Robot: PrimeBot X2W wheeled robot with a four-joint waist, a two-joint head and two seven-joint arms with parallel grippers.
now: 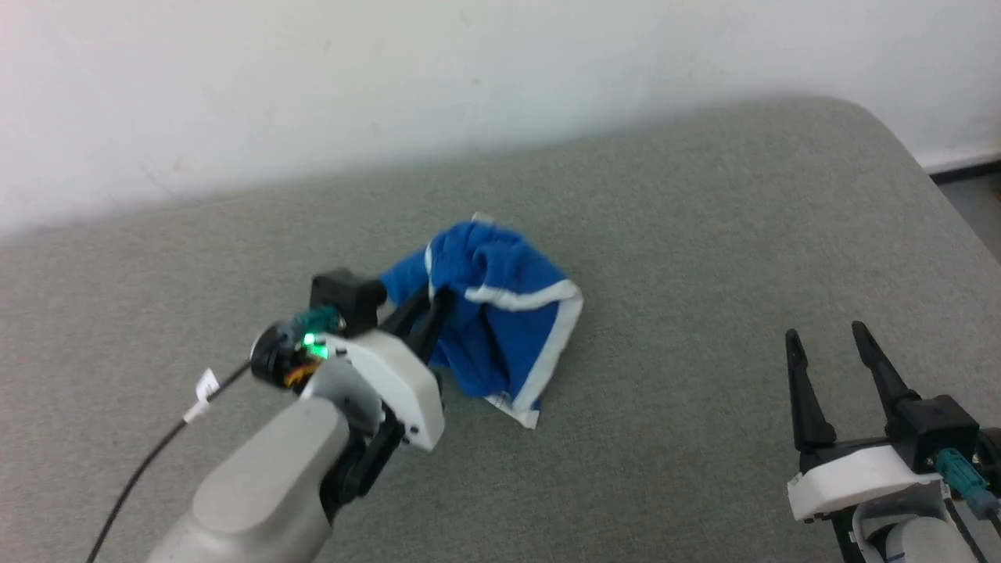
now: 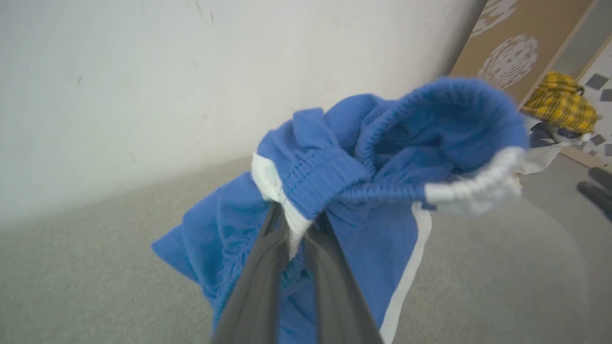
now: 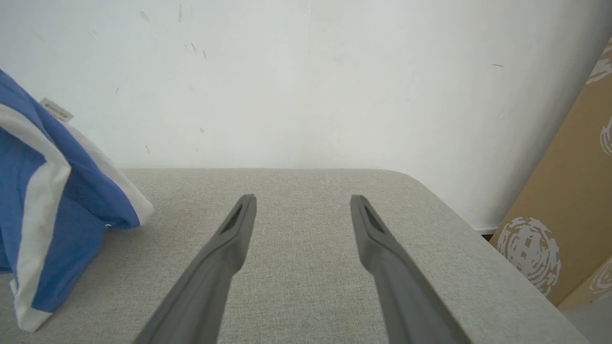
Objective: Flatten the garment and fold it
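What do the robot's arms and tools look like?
Each tool has two long dark tapering fingers on a white housing. The left tool has a pale grey forearm, green light and white-tagged black cable; the right tool, a teal connector.

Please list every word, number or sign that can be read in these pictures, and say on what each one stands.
No text is readable.
White label on the garment: print too small to read.
White tag on the cable: too blurred to read.
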